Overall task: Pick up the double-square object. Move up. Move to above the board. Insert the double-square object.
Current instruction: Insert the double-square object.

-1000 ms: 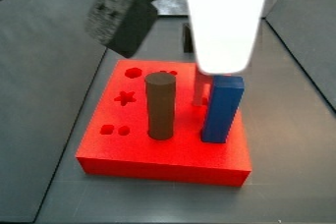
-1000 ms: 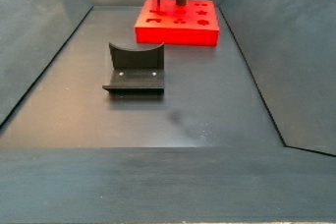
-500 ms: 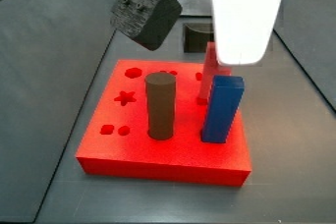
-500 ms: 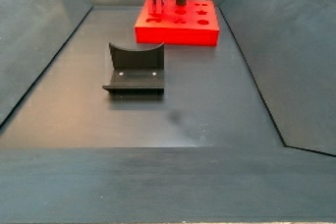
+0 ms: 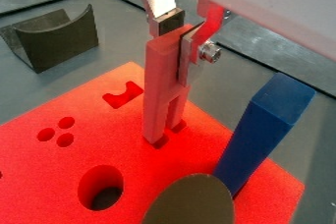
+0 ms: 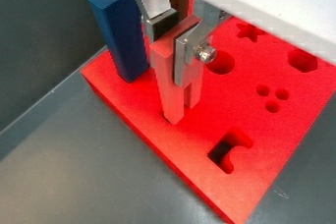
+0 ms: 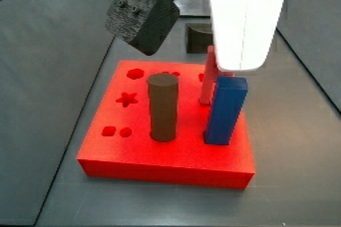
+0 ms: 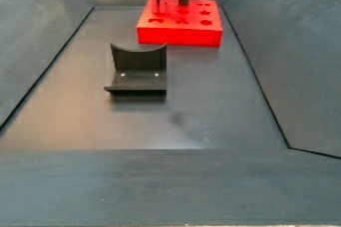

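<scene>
My gripper [image 5: 180, 39] is shut on the double-square object [image 5: 164, 85], a slim red bar held upright; it also shows in a wrist view [image 6: 175, 85]. The silver fingers [image 6: 192, 53] clamp its upper end. Its lower end meets the top of the board [image 5: 53, 169], a flat red slab with cutouts, between the blue post [image 5: 262, 135] and an angular cutout [image 5: 122, 92]. I cannot tell whether it has entered a hole. In a side view the white arm hides the gripper, and the bar [image 7: 208, 84] shows behind the blue post [image 7: 226, 112] on the board [image 7: 134, 161].
A dark brown cylinder [image 7: 163, 107] stands in the board next to the blue post. The fixture [image 8: 138, 70] stands on the grey floor in front of the board [image 8: 180, 30]. Sloped grey walls [image 8: 40, 62] enclose the floor.
The wrist and the held bar have shifted slightly over the board, beside the blue post. The grip is unchanged.
</scene>
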